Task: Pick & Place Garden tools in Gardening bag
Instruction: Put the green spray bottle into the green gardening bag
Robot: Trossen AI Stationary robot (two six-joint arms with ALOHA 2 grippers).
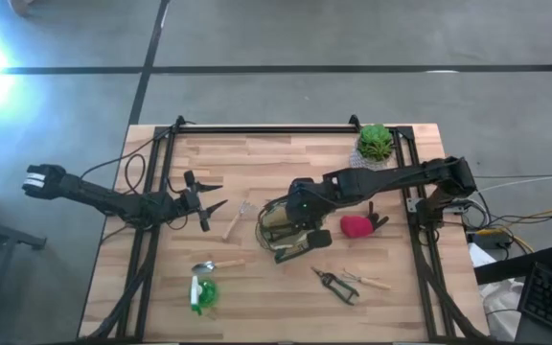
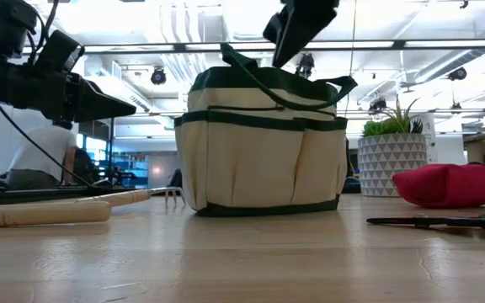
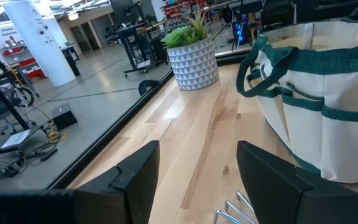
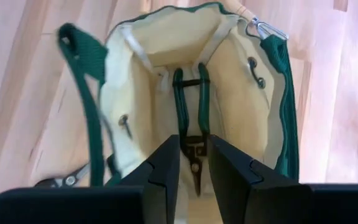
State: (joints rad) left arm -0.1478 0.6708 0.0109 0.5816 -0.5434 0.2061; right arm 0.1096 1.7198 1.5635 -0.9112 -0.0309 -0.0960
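Right pincer (image 4: 193, 163) hangs directly over the mouth of the gardening bag (image 1: 283, 228), its two fingers drawn close with only a narrow gap between them, and in its wrist view we see green-handled shears (image 4: 191, 124) lying inside the bag just beyond the fingertips; we cannot tell whether the fingers touch them. Those shears run lengthwise down the bag's interior, handles toward the far wall. This wrist view shows the bag's inside; from the low view we see just the bag (image 2: 263, 143) standing upright on the tabletop (image 2: 242, 261), with the arm dipping in from above. From overhead, the left pincer (image 1: 202, 199) hovers with its fingers spread wide and empty, beside the wooden-handled fork (image 1: 235, 222), whose long axis runs diagonally with the tines toward the far edge. Nearer the front edge lie the metal trowel (image 1: 211, 265), a bright green piece (image 1: 200, 292) and black-handled pruning shears (image 1: 336, 284), the last angled across the boards. A red glove-like piece (image 1: 356, 226) sits just right of the bag, and a potted plant (image 1: 375, 144) stands at the far right corner.
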